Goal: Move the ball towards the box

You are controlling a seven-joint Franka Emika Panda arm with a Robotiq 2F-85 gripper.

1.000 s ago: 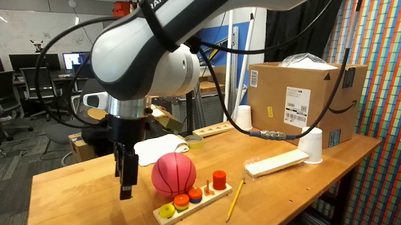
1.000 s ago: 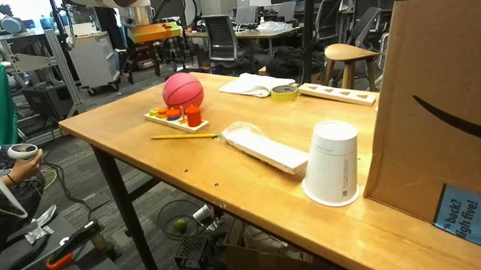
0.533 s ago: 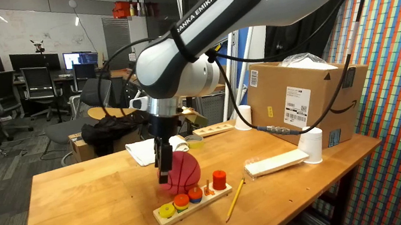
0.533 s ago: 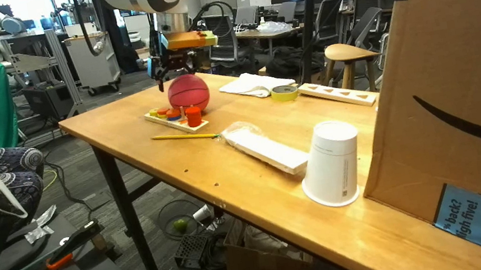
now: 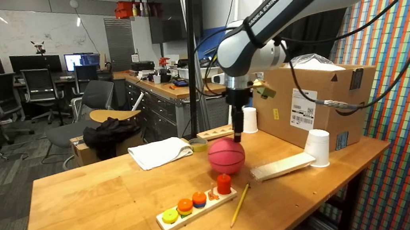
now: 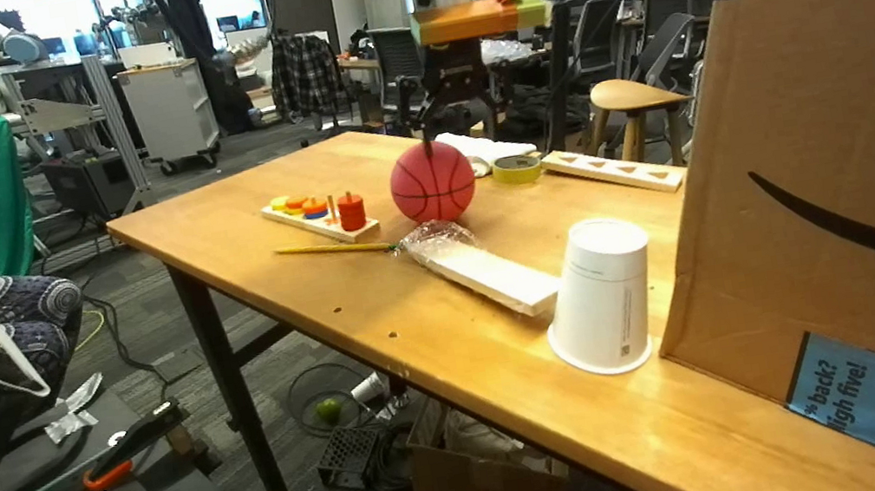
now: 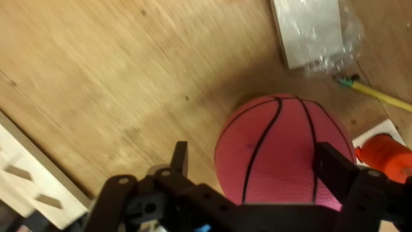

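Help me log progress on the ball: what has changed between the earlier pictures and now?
The pink ball has moved toward the cardboard box, and the gripper has travelled the same way. It stands open in the wrist view; nothing was visibly taken hold of or let go. The stacking toy, pencil, white towel, tape roll, white cups and box stayed put.

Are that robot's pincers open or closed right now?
The gripper is open: in the wrist view, its fingers stand wide apart, with part of the pink ball and some tabletop showing between them.
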